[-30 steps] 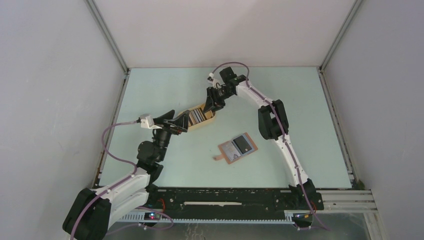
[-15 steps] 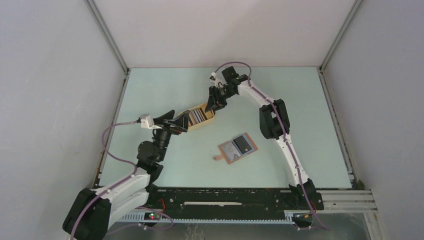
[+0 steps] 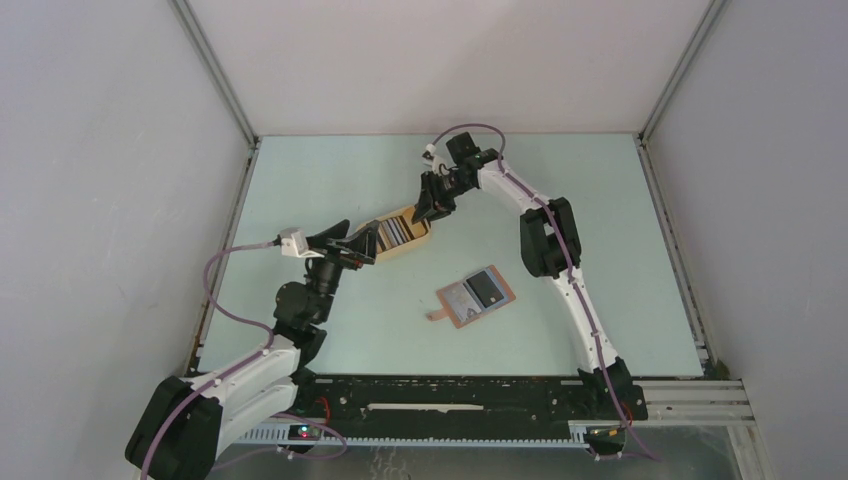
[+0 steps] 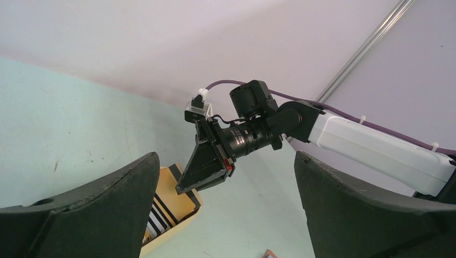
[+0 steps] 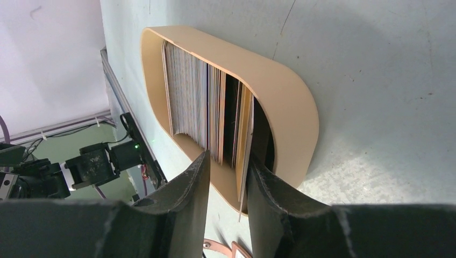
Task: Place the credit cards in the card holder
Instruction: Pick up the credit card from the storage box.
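Note:
The credit cards (image 3: 396, 231) stand on edge in a tan oval tray (image 3: 409, 246). My right gripper (image 3: 428, 208) points down into the tray's right end. In the right wrist view its jaws stand narrowly open around the last cards (image 5: 231, 129), and one tan card (image 5: 245, 161) leans against the right finger (image 5: 274, 204); the left finger (image 5: 183, 204) touches no card. The card holder (image 3: 477, 297) lies open on the table, with cards in its pockets. My left gripper (image 3: 356, 246) hovers wide open by the tray's left end, holding nothing.
Metal frame rails (image 3: 215, 75) and grey walls bound the pale green table (image 3: 600, 220). In the left wrist view the tray (image 4: 180, 215) sits just left of centre, under the right gripper (image 4: 207, 169).
My right gripper's jaws have narrowed a little over the tray's end cards, and it has shifted slightly. The left arm has stayed still.

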Tool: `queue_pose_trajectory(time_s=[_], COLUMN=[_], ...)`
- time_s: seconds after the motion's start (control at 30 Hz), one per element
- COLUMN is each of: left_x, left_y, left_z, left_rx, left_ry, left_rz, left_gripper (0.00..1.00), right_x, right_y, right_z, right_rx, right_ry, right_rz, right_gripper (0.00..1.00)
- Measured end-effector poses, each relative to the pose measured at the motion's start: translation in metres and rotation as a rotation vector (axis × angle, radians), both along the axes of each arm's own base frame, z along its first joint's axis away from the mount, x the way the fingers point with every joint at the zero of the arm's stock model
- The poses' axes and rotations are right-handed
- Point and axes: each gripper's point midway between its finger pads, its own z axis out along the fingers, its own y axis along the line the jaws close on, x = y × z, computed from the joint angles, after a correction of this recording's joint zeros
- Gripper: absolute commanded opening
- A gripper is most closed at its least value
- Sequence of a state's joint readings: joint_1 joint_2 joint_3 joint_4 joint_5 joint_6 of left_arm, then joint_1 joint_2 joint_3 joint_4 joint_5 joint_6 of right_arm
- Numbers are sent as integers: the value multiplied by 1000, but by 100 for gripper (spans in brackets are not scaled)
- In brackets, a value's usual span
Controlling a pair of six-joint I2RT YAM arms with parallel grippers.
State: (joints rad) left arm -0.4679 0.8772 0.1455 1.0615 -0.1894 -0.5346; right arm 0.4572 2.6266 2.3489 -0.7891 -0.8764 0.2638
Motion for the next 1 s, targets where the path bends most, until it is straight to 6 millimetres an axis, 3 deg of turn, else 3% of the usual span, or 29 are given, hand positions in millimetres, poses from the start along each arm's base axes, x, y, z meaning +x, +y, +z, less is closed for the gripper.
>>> queue_pose_trajectory(time_s=[0.17, 0.4, 1.0], left_x=[0, 0, 0], left_y=[0, 0, 0], left_z=[0, 0, 0], left_rx=[0, 0, 0], left_ry=[0, 0, 0], left_rz=[0, 0, 0], left_gripper=[100, 100, 100], right_x=[2, 4, 6], right_y=[-3, -7, -10], right_z=[1, -2, -2], right_rx=[2, 0, 14], right_ry=[6, 18, 31], right_rz=[-11, -22, -26], right_gripper=[37, 24, 25])
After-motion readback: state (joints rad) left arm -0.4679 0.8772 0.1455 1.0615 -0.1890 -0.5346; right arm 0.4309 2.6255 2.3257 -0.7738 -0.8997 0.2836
